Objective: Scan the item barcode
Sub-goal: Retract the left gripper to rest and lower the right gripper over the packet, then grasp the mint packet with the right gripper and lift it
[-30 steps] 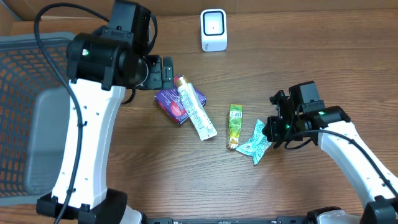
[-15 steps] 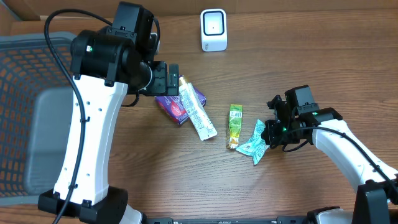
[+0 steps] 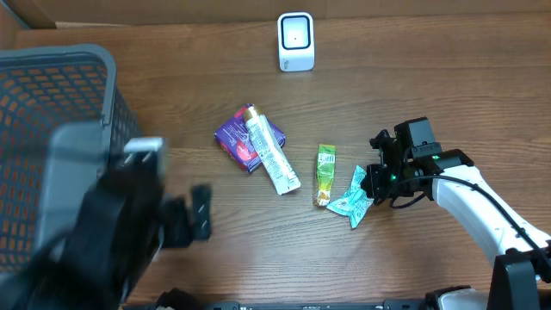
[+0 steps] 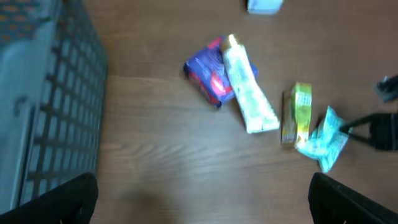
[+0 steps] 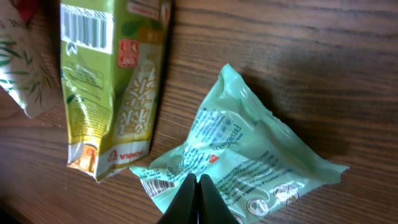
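Left gripper (image 4: pixel 205 202): my fingers spread wide, empty; only the tips show, at the lower corners; blurred in the overhead view.
Right gripper (image 5: pixel 198 190): my tips pressed together over the packet (image 5: pixel 249 155) edge, bottom centre; cannot tell whether they pinch it.
Packet location: right of centre, overhead view.
Scanner (image 3: pixel 295 41): top centre.

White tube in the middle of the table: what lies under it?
The tube lies with its upper half on a purple packet and its lower half on the table. The strip of packet beneath it is hidden.
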Controlling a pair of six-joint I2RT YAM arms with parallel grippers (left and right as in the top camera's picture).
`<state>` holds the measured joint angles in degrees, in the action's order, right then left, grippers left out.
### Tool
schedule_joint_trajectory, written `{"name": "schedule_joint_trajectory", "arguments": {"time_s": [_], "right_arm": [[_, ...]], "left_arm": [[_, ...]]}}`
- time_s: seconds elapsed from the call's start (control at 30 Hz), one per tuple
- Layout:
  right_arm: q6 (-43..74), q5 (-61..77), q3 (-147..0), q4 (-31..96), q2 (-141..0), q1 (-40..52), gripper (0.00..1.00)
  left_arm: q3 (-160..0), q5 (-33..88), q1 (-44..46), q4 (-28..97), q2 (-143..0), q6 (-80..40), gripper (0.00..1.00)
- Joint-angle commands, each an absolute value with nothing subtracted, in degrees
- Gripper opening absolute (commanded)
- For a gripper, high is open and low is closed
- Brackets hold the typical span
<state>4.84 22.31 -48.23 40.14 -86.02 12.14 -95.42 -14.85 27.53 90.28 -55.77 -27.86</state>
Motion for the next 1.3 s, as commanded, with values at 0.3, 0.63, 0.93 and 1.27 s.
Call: {"name": "schedule_joint_trajectory", "arguments": {"time_s": [0.3, 0.63, 0.93, 1.27], "right_arm": [[4.5, 23.4, -45.9, 36.1, -86.1, 14.2, 0.04], [13.0, 19.7, -39.6, 28.9, -86.1, 15.1, 0.04], [28.2, 6.4, -38.2, 23.4, -86.2, 15.0, 0.08], [45.8, -1.2, -38.6, 19.9, -88.5, 15.0, 0.26]], "left_arm": [[-69.8, -17.0, 27.9, 82.0, -37.6, -37.3, 1.00], [-66.5, -16.5, 27.9, 80.2, -38.0, -38.7, 0.99], [-66.5, -16.5, 27.9, 80.3, -38.0, -38.6, 1.00], [-66.5, -16.5, 27.9, 80.3, -38.0, -38.6, 1.00]]}}
